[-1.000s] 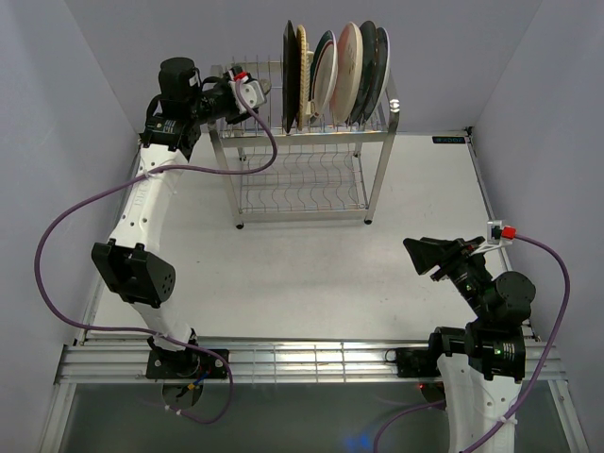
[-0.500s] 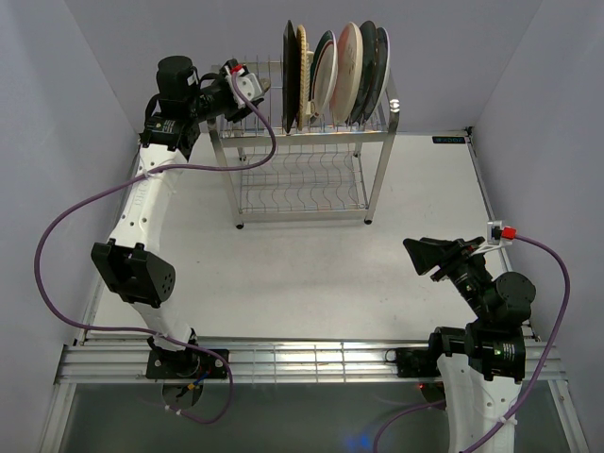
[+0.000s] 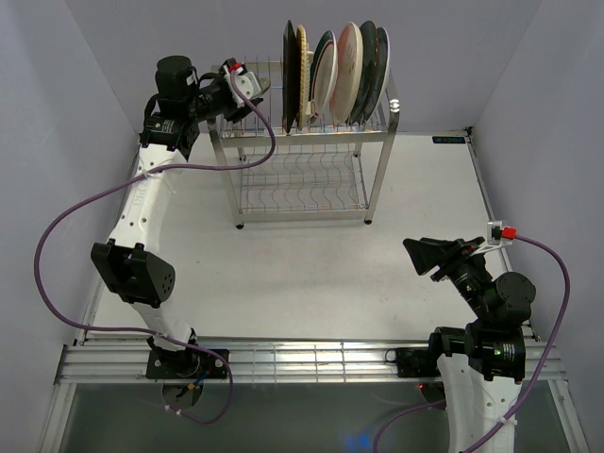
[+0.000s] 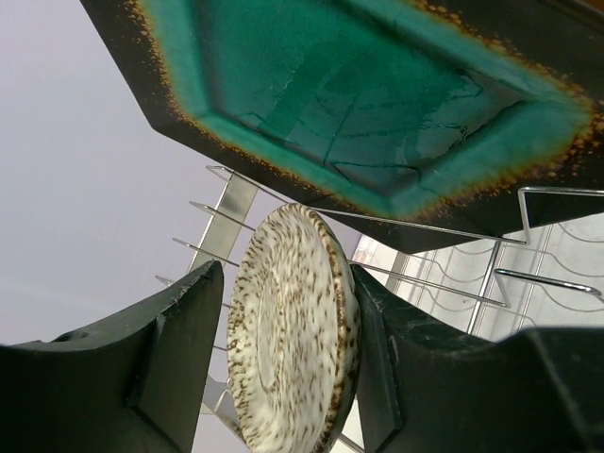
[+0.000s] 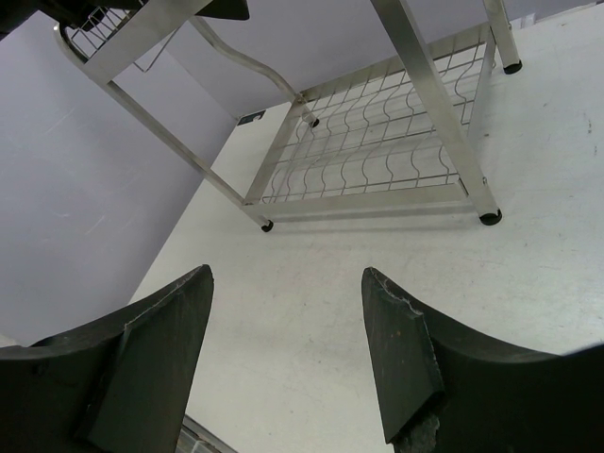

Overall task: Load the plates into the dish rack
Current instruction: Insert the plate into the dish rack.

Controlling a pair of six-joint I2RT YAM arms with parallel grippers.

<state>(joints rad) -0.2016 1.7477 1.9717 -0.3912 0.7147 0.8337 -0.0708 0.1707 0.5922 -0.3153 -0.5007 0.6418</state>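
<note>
Straddling the small speckled plate [image 4: 288, 349], on edge in the top tier of the dish rack [image 4: 557, 193], with left gripper [image 4: 283, 274] spread loose. Likely next: back straight out along its face. Right gripper [image 5: 283, 274] agape, empty, far off.

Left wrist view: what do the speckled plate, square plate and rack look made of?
Speckled plate: probably glazed ceramic, glossy cream with brown flecks. Square plate: likely glazed stoneware, shiny teal centre with fine crackle lines. Rack: polished steel wire, bright reflections.

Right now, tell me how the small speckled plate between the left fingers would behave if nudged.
The small speckled plate stands on edge at the dish rack wires, and it is round, so it may roll or tip. It looks like glazed ceramic: probably stiff, slippery, chippable against steel.
</note>
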